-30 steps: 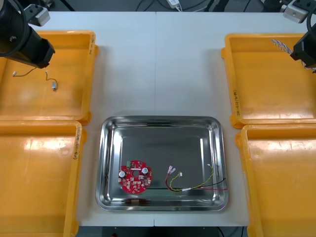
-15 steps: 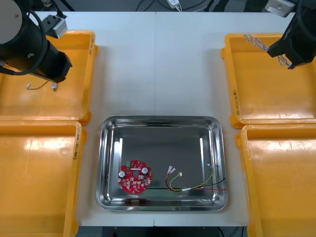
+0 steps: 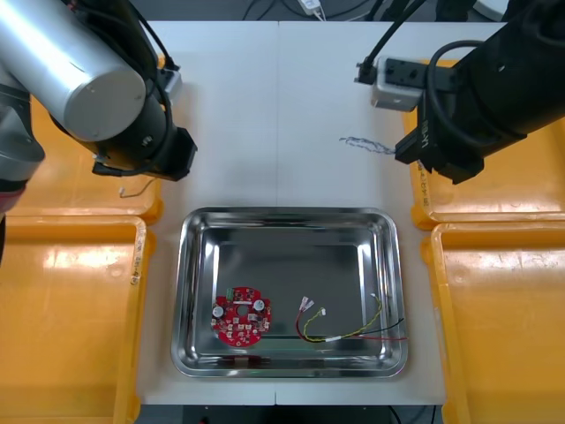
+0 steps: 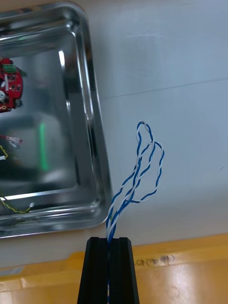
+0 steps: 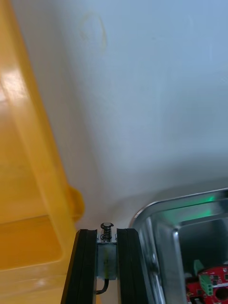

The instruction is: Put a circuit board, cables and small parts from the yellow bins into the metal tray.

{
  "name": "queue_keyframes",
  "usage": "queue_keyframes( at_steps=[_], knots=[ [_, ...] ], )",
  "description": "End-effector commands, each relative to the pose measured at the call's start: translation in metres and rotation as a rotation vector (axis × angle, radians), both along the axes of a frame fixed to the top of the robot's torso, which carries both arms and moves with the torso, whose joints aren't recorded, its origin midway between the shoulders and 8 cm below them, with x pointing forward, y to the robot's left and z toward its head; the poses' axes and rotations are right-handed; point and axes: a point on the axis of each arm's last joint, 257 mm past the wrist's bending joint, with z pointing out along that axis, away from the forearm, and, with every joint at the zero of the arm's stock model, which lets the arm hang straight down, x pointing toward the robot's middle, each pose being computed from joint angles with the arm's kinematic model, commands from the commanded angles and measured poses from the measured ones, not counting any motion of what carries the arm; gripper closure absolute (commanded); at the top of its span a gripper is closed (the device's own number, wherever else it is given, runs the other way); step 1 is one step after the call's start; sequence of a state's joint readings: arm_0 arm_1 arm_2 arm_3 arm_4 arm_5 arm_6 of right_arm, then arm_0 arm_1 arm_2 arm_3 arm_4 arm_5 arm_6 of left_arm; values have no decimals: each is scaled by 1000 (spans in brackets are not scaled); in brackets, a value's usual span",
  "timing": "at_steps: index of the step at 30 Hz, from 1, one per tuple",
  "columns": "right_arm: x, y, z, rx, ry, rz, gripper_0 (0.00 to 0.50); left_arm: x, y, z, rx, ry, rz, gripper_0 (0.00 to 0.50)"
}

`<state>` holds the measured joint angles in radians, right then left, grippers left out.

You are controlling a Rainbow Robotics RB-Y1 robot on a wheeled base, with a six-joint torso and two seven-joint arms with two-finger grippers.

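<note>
My right gripper [image 4: 108, 241] is shut on a twisted blue and white cable [image 4: 137, 175], which hangs over the table between the far right yellow bin [image 3: 494, 190] and the metal tray [image 3: 287, 213]. From the front, the cable [image 3: 366, 144] trails left of the right arm. My left gripper [image 5: 107, 235] is shut on a small metal part [image 5: 107, 251] with a thin wire [image 3: 132, 190], above the table beside the tray's far left corner [image 5: 147, 213]. In the tray lie a round red circuit board [image 3: 240, 316] and a red and yellow cable [image 3: 349, 331].
The far left yellow bin [image 3: 79, 199] lies mostly under the left arm [image 3: 97, 79]. Two near yellow bins [image 3: 62, 318] [image 3: 503, 318] flank the tray. Bare white table [image 3: 278, 106] stretches beyond the tray's far rim.
Both arms swung inward from the far bins. The right carried the twisted cable out over the table. The left lifted the small metal part and its wire towards the tray's corner.
</note>
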<state>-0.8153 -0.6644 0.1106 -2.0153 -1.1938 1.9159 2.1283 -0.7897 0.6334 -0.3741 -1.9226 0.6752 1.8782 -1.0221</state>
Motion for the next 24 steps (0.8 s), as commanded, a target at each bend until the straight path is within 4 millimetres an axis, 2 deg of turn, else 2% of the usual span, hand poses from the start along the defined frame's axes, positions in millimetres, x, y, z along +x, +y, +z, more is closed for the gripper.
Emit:
queue_keyframes(
  at_steps=[1,6,15,20,24],
  knots=[
    [-19,27,-17,-39,27,84,500,-16,-33,-20,-84,18,95,500],
    [-31,41,-43,-99,57,134,500,-28,-52,-41,-128,33,111,500],
    [-38,62,-82,-74,82,153,500,-42,-62,-73,-116,40,110,500],
    [-37,63,-96,-53,81,141,500,-43,-66,-85,-139,35,121,500],
    [-29,54,-107,-91,44,121,500,-46,-75,-93,-170,38,120,500]
  ],
)
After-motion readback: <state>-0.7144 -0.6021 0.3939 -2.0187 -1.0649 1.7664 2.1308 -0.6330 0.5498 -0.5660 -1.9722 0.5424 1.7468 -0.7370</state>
